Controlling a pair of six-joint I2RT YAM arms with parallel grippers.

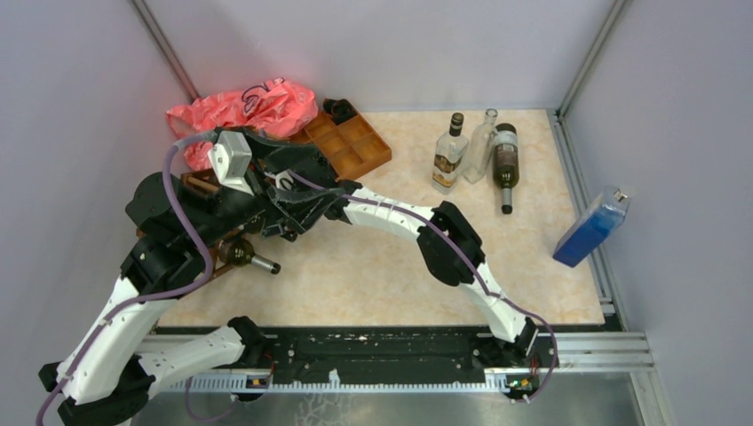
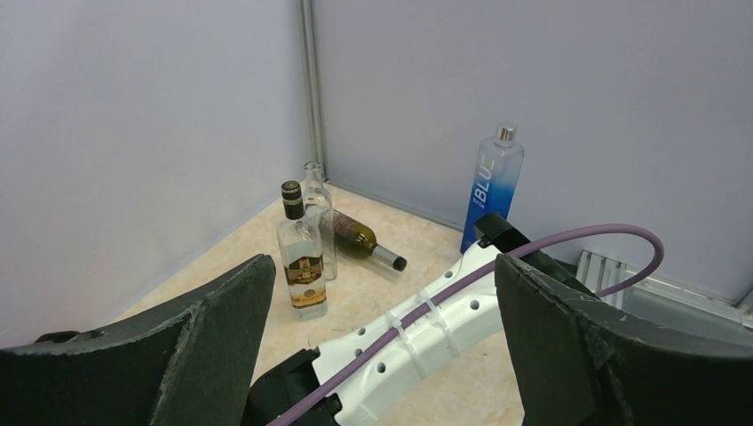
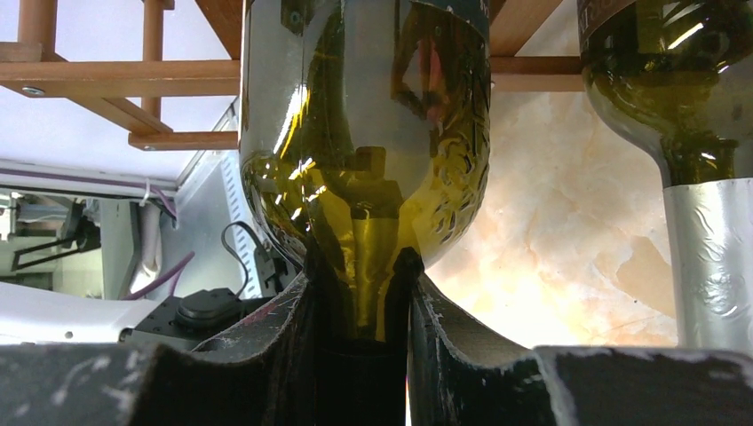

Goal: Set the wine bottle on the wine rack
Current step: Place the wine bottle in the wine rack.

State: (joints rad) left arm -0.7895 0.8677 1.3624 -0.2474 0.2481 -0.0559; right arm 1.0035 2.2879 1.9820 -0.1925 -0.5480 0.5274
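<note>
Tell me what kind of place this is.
Probably a robot lab cell: walls and metal posts enclose the table, left arm and right arm bolted at its edge, bottles set out.

place: robot lab cell | evidence: grey panel walls (image 1: 382, 44), aluminium frame posts (image 1: 586, 55), mounting rail (image 1: 382, 355)

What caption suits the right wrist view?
Right pincer shut on the neck of a green wine bottle, its body among the wine rack slats, a foil-necked bottle alongside.
</note>
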